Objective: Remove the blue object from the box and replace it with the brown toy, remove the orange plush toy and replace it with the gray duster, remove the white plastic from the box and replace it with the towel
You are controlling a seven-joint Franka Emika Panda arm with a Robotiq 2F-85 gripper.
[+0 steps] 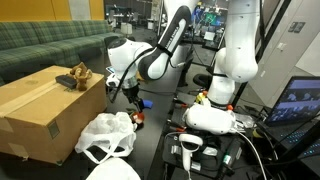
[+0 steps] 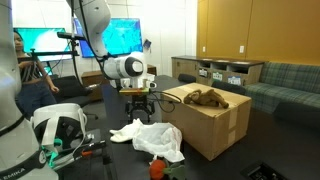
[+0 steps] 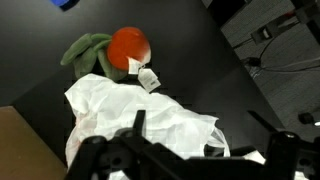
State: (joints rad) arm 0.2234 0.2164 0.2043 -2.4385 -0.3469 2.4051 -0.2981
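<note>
The cardboard box stands on the dark table and shows in both exterior views. A brown toy lies on its closed top. The white plastic lies crumpled on the table beside the box. The orange plush toy, with green leaves and a tag, lies on the table just beyond the plastic. My gripper hangs above the plastic next to the box, open and empty. A small blue thing lies on the table near it. The duster and towel are not visible.
A green sofa stands behind the box. My arm's white base and cables sit close by. Monitors and a person are at the back. A box corner shows in the wrist view.
</note>
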